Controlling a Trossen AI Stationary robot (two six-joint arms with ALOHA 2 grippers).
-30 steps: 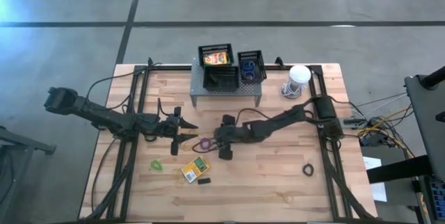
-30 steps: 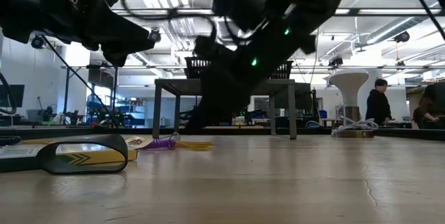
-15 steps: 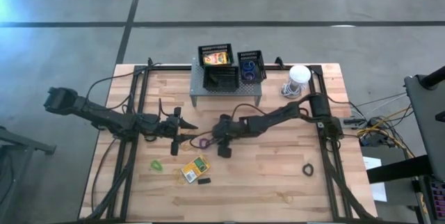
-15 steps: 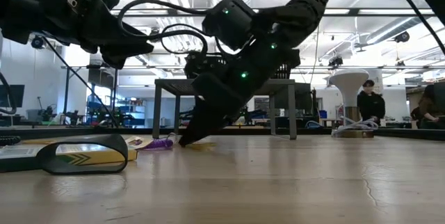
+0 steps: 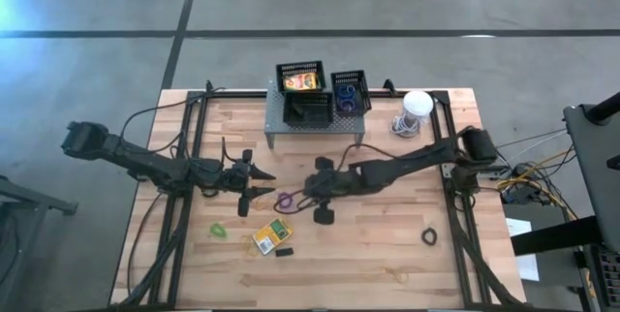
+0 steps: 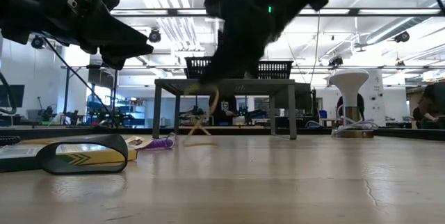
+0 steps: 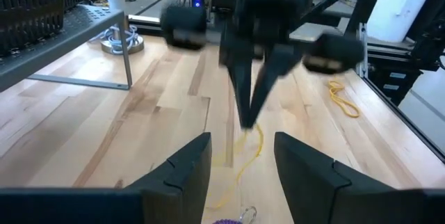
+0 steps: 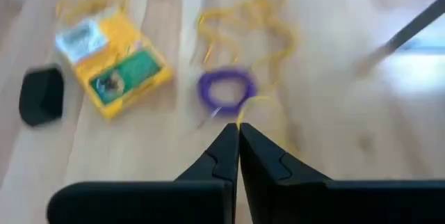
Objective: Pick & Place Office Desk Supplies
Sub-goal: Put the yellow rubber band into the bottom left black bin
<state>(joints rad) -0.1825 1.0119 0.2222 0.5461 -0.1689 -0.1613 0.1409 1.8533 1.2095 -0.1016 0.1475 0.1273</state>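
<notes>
So we've got the yellow rubber band [image 7: 245,156] dangling just above the middle of the table [image 5: 387,254], pinched at its top end by the right gripper [image 8: 238,135], whose fingers are pressed fully together. Right under it we see the purple band [image 8: 226,89], with a crayon box [image 8: 115,71] and the tiny black block [image 8: 40,96] nearby. Our left gripper [image 5: 260,183] hovers beside them, fingers spread, holding nothing.
</notes>
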